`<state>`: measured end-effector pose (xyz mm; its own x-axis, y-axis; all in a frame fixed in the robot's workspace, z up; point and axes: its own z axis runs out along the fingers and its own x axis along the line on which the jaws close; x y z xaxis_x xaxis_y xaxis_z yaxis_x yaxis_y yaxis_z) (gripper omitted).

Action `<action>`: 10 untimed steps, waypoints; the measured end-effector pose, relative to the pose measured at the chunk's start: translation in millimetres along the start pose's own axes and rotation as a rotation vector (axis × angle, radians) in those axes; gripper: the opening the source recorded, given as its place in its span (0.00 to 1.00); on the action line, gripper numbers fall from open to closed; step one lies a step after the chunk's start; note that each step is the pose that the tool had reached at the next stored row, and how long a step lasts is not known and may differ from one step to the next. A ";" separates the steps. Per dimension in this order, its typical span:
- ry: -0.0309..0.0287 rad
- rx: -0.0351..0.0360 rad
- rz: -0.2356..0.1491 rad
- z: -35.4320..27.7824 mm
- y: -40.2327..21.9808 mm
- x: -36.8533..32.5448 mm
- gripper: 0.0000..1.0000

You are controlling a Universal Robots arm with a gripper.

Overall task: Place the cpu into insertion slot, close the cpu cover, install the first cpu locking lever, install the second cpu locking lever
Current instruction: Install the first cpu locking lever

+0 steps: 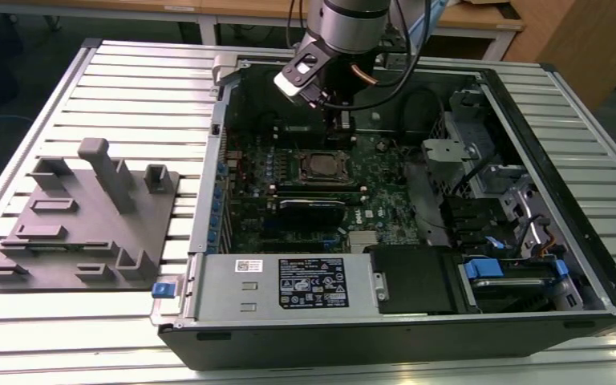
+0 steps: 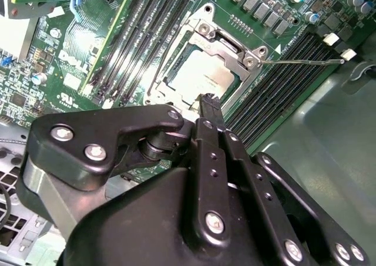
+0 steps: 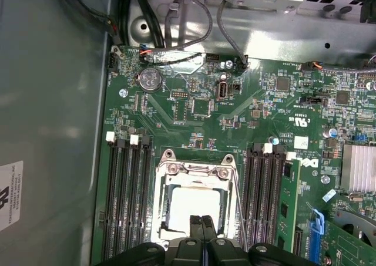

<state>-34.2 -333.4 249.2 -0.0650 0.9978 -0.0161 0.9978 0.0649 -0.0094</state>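
The gripper (image 3: 202,228) is closed, its two black fingers pressed flat together with nothing between them. It hangs inside an open computer case (image 1: 394,341), over the far part of the green circuit board (image 3: 194,107). Right under and just ahead of the fingertips lies the socket (image 1: 319,167), and the chip (image 3: 194,204) sits in it, silver-grey top facing up. In the second wrist view the narrow tip of the gripper (image 2: 208,101) ends at the near edge of the chip (image 2: 200,77); whether it touches the metal there I cannot tell. The cover plate (image 3: 194,171) lies down flat around the chip, which shows through its square cut-out, and the plate's screwed end is on the side of the socket away from the fingers. A thin wire lever (image 2: 299,60) runs off from one corner of the cover plate (image 2: 226,40), beside the fingers and out over the long black memory slots (image 3: 265,195); I cannot tell if it is latched. More memory slots flank the socket on the gripper's other side. Well away from the gripper, at the near end of the case, is a grey power supply box (image 1: 286,282). Outside the case, a grey holder block (image 1: 83,216) stands on the slatted table (image 1: 126,80).
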 end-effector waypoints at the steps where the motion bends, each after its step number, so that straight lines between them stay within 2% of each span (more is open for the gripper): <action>1: 0.0000 0.0000 -0.002 0.0 0.0 0.0 0.10; 10: -0.0002 -0.0002 -0.014 0.0 0.0 0.0 0.10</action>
<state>-34.2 -333.5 249.2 -0.0794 0.9967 -0.0162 0.9968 0.0793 -0.0095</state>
